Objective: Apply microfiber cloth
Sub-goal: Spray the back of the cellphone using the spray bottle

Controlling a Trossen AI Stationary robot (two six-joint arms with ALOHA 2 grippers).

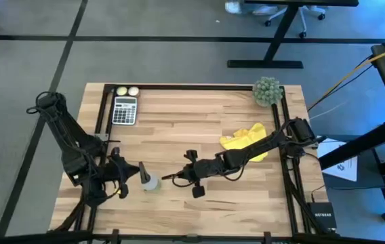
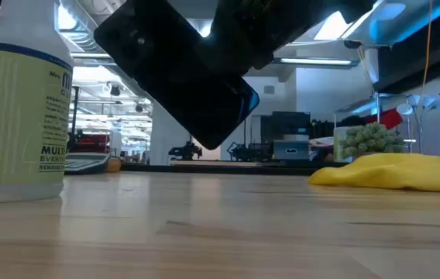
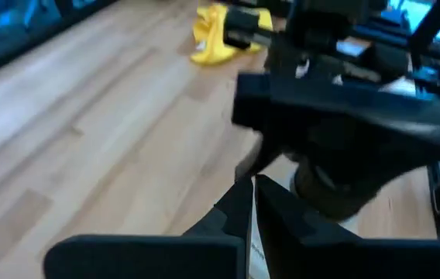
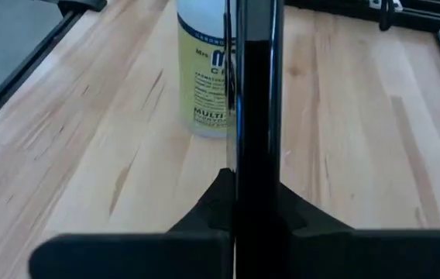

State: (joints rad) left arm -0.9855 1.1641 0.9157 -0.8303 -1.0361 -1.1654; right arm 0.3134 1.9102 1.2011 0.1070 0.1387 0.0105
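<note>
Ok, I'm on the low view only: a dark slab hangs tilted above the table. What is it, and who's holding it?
Observer: It's a black smartphone. The right gripper has its fingers shut on it, edge-on in the right wrist view.
Operator: Is anything touching the yellow cloth?
Observer: No gripper. From above, the microfiber cloth lies partly beneath the right arm, behind that gripper.
Operator: And the left arm?
Observer: From above, the left gripper sits right beside the spray bottle.
</note>
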